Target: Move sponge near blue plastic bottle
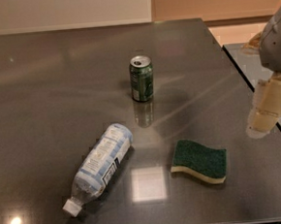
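The sponge (199, 160) lies flat on the dark table (56, 91), front right of centre, green side up over its pale yellow base. The blue plastic bottle (98, 167) lies on its side to the sponge's left, white cap pointing to the front left. A gap of about a sponge's length separates them. My gripper (268, 108) hangs at the right edge of the view, above the table's right rim, up and to the right of the sponge and apart from it.
A green soda can (142, 78) stands upright behind the sponge and bottle, near the table's middle. The table's right edge (255, 90) runs diagonally under the gripper, with a second surface beyond it.
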`<state>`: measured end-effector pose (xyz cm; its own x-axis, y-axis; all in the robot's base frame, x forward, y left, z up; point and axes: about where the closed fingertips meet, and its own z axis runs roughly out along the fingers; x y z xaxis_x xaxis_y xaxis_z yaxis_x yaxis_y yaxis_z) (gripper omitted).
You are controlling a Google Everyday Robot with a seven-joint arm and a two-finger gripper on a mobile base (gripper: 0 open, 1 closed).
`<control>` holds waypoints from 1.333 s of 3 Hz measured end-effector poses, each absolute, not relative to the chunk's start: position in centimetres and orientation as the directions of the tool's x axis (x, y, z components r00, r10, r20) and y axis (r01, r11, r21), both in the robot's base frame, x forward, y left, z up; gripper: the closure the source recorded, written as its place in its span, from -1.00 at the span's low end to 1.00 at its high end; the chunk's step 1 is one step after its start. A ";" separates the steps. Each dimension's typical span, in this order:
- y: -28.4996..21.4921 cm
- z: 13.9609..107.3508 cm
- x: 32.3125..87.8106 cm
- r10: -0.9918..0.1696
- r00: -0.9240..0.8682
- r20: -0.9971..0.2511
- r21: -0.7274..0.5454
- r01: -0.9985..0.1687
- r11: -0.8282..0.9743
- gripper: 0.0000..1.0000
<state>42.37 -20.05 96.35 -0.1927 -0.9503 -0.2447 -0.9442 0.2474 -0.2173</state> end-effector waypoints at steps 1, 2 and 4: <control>-18.4 94.4 40.9 -0.941 -0.169 -0.294 -0.198 -0.952 0.233 -1.00; -16.6 92.0 39.8 -0.932 -0.147 -0.331 -0.171 -0.962 0.212 -1.00; -14.5 88.0 38.3 -0.924 -0.113 -0.364 -0.131 -0.977 0.171 -1.00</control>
<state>38.33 -14.49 87.95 -0.1127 -0.9245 -0.3642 -0.9766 0.1706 -0.1310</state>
